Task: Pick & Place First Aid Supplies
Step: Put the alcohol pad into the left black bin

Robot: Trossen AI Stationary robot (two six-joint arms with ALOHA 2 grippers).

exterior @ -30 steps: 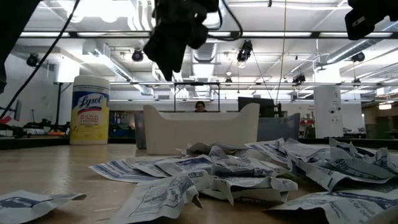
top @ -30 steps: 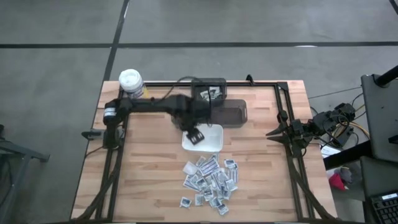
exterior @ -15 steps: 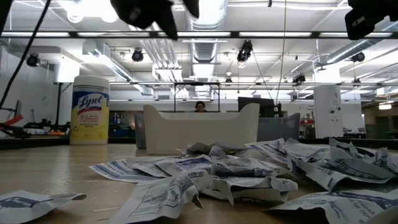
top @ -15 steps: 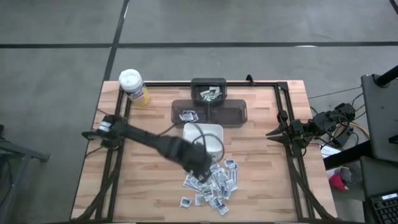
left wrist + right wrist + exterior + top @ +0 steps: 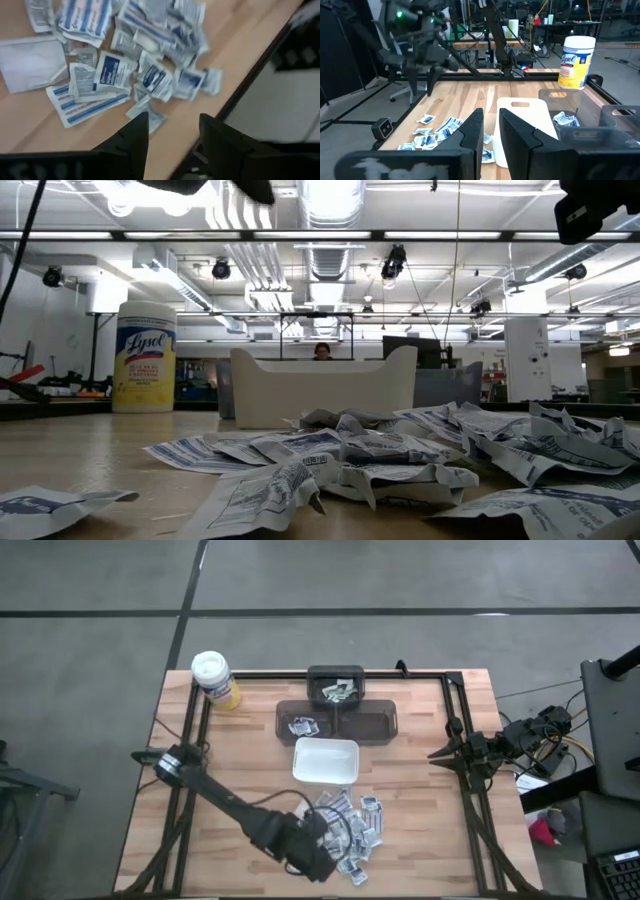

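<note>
High view | my left gripper [image 5: 322, 868] over the packets [image 5: 345, 825], fingers [image 5: 134, 137] spread, holding nothing | my right gripper [image 5: 437, 754] parked at the table's [image 5: 240, 760] right edge, slightly parted, empty

High view: straight down, far. Low view: table height, facing twelve o'clock, close behind the small flat white-and-blue paper packets [image 5: 340, 465]. Both wrist views share them.

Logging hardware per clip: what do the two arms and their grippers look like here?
Both arms are dark, near black, built of slim jointed links. The left arm has a cable looping along it near the wrist, and the left gripper ends in two black, tapered, wedge-shaped fingers. The right gripper has the same two dark fingers; the right arm carries loose wiring. No markings are legible.
</note>
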